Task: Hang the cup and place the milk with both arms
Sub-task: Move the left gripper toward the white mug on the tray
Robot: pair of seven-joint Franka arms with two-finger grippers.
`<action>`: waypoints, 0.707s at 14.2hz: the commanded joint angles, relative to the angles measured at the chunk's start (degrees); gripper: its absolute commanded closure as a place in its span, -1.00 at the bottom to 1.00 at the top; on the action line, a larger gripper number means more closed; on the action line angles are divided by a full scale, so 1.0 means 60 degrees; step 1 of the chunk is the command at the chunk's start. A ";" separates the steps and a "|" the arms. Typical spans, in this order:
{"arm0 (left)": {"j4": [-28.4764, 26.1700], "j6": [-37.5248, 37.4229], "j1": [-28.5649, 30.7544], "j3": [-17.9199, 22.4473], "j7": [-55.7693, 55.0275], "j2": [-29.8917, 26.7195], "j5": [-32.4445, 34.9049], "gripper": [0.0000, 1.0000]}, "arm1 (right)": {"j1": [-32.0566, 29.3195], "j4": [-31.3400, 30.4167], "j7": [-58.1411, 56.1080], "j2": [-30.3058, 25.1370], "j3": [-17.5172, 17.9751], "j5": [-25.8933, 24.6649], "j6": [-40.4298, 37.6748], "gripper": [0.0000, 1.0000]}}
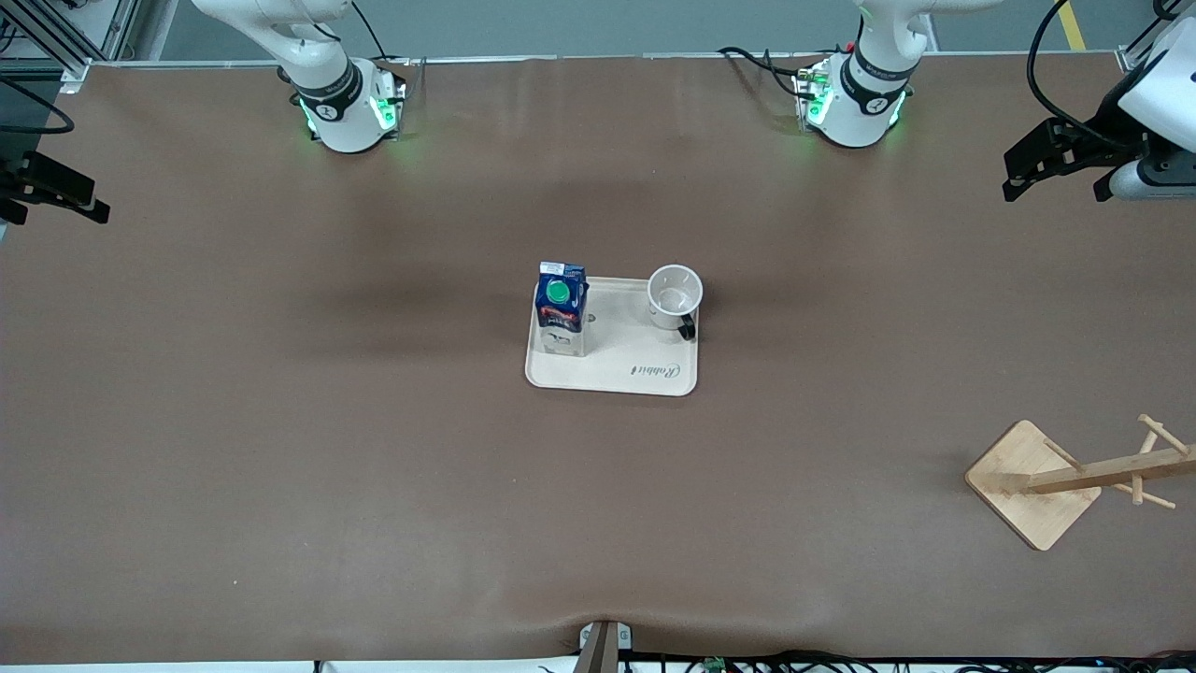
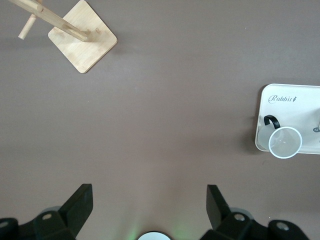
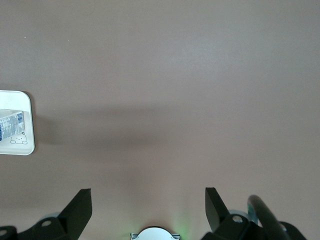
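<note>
The white smiley mug (image 1: pixel 675 297) and dark-blue green-capped milk carton (image 1: pixel 560 307) stand on the cream tray (image 1: pixel 612 379) mid-desk. The left claw (image 2: pixel 149 206) and right claw (image 3: pixel 148 207) hang wide open, seemingly empty, each over its own end of the desk.

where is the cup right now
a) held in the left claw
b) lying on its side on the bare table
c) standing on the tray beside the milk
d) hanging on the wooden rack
c: the cup stands upright on the cream tray, beside the milk, with both claws away from it.
</note>
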 commanded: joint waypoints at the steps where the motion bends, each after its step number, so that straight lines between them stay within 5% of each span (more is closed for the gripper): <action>1: 0.0253 -0.0196 0.0000 -0.0019 -0.0089 0.0118 -0.0010 -1.00 | -0.0182 -0.0004 -0.0032 -0.0027 0.0121 -0.0121 -0.0061 -1.00; 10: 0.0532 -0.0079 -0.0189 -0.0341 -0.0352 0.1332 -0.0068 -1.00 | -0.0182 -0.0004 -0.0032 -0.0013 0.0121 -0.0136 -0.0060 -1.00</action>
